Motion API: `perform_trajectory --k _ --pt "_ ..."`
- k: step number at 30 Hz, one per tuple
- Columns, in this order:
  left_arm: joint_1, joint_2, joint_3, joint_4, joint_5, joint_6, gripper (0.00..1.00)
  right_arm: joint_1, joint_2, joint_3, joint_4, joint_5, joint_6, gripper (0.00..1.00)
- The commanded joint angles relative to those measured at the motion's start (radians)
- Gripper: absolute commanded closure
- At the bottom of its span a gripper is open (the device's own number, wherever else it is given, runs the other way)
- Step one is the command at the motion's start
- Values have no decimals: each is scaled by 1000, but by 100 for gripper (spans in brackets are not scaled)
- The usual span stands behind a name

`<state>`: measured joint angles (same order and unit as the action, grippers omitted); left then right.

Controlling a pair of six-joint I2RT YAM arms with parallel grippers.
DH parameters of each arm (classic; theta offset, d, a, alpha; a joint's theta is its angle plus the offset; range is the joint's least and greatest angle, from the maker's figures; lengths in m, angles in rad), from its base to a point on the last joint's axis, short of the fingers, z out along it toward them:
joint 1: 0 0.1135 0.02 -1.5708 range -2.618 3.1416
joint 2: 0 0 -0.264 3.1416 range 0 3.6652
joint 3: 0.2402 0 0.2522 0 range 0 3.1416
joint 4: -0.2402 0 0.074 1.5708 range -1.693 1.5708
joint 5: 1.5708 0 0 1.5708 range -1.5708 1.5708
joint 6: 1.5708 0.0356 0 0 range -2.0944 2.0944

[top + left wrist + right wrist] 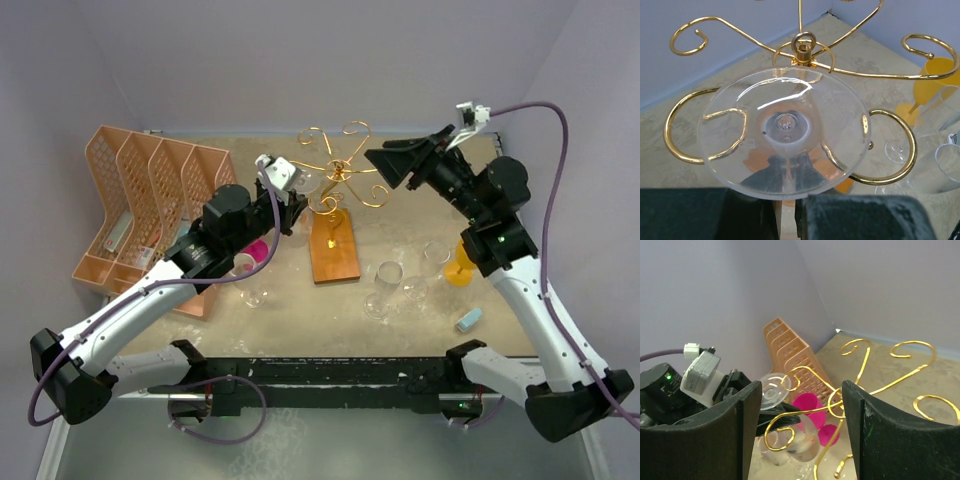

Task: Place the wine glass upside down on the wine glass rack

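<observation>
My left gripper [296, 206] is shut on the stem of a clear wine glass [307, 183], held upside down against the left side of the wine glass rack [341, 178]. In the left wrist view the glass's round foot [785, 131] fills the middle, with my fingers [805, 172] showing dark through it and the rack's gold curls [802, 47] behind. My right gripper [395, 163] hangs open at the rack's upper right, holding nothing. Between its fingers [735, 432] the right wrist view shows the glass [771, 390] behind a gold curl [860, 365].
The rack stands on a reddish-brown wooden base [334, 250]. A peach lattice organiser [150, 195] is at the left. A pink glass [256, 254], clear glasses [384, 287] and a yellow glass [460, 270] stand around. A small blue object [468, 320] lies near the front right.
</observation>
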<state>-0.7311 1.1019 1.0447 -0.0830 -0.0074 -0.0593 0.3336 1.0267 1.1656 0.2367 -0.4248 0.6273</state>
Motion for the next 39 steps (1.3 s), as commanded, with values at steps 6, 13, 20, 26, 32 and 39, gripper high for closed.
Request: perform_trajectory --k 6,13,20,26,32,39 --pt "13 -38 -50 181 2 -3 100 212 139 150 -62 178 -40 33" --pt "13 -67 -74 202 25 1 100 322 252 221 -112 244 -6 35" --pt "13 -122 -128 281 12 0 100 350 275 233 -164 254 26 38" --pt "13 -139 -140 293 32 11 100 358 271 218 -148 210 70 42" --pt "13 -152 -144 303 31 25 100 362 274 209 -106 144 135 46" --pt "13 -152 -145 302 39 34 100 364 276 163 -28 57 233 56"
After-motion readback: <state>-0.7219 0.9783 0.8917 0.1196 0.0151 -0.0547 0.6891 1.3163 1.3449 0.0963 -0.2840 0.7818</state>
